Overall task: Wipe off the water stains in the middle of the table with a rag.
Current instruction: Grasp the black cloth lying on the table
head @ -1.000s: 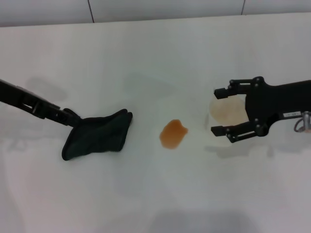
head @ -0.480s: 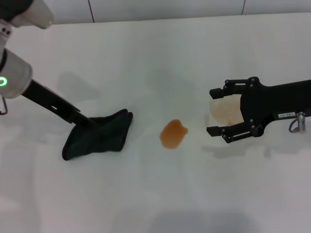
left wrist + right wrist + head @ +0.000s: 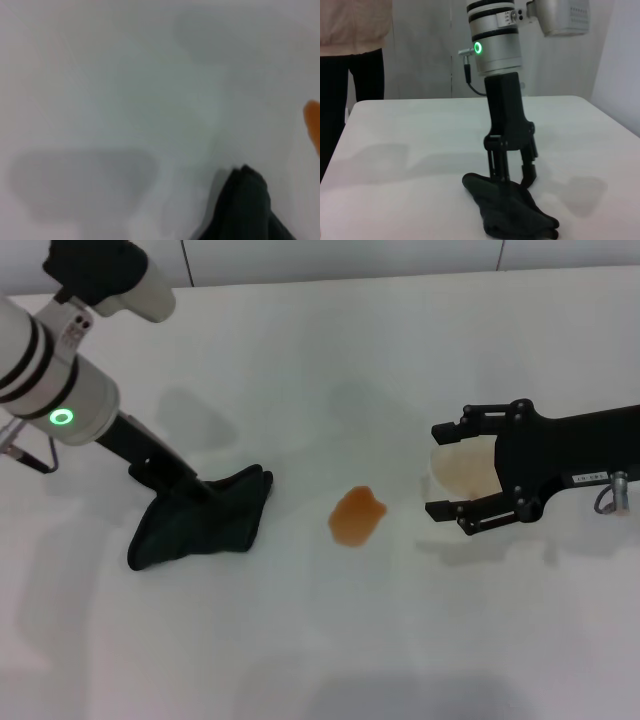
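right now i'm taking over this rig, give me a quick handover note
Left gripper: open, fingers down on the middle of the rag, not closed on it.
Right gripper: open, idle above the table, right of the stain.
Water stains: orange blotch mid-table, untouched, clear of the rag.
Done: nothing wiped.
Left: grip rag, drag it over the blotch.

We count one rag (image 3: pixel 200 519), one orange-brown water stain (image 3: pixel 356 516), one round white cup, one white table (image 3: pixel 320 640), and two grippers: left (image 3: pixel 512 172), right (image 3: pixel 447 471).
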You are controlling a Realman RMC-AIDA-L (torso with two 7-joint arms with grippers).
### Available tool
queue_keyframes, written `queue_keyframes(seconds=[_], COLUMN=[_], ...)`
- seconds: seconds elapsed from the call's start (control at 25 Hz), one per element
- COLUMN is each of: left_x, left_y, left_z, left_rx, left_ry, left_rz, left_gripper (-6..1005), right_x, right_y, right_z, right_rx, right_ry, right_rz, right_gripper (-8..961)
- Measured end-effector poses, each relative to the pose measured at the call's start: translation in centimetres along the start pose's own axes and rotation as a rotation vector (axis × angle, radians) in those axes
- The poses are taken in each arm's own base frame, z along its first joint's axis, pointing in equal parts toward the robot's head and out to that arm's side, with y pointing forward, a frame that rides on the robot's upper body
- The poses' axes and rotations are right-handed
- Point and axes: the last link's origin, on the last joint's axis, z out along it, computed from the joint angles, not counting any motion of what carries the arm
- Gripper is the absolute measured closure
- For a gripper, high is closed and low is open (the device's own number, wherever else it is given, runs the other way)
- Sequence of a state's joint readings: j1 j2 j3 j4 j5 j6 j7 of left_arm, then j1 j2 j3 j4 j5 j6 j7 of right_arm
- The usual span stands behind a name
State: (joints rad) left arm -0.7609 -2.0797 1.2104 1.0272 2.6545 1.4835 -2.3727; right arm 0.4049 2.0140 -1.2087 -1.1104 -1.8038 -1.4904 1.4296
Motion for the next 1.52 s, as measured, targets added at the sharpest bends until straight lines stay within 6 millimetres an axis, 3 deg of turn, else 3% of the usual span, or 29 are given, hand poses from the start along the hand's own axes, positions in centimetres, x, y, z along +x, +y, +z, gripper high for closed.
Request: queue_keyframes(seconds=[0.32,0.84,1.08,1.48,1.52], left_x=[1.3,0.9,0.9,1.9,1.8], left_y=[1.3,2.5,3.0,2.5,2.5], left_z=[1.2,2.5,3.2,2.6,2.7], left_rx=[0.017,0.0,0.005,0.01,0.009], left_ry=[0.006,-0.041,-0.068,-0.066,-0.071], left_rz=[0.093,0.13,0.14,0.054,0.053], left_gripper=[233,234,274,341,455], right_x=[0.1,0.0,0.0,0.0,0.0], right_y=[-0.2,-0.4,-0.4,-0.5,-0.5], right_z=[-0.1,-0.1,-0.1,-0.3,-0.3], right_rx=[0.013,0.019,0.02,0.026,0.027], right_ry=[0.0,0.003,0.005,0.003,0.003], right_rz=[0.003,-0.002,-0.002,-0.001,-0.001], right_gripper=[96,96,96,96,96])
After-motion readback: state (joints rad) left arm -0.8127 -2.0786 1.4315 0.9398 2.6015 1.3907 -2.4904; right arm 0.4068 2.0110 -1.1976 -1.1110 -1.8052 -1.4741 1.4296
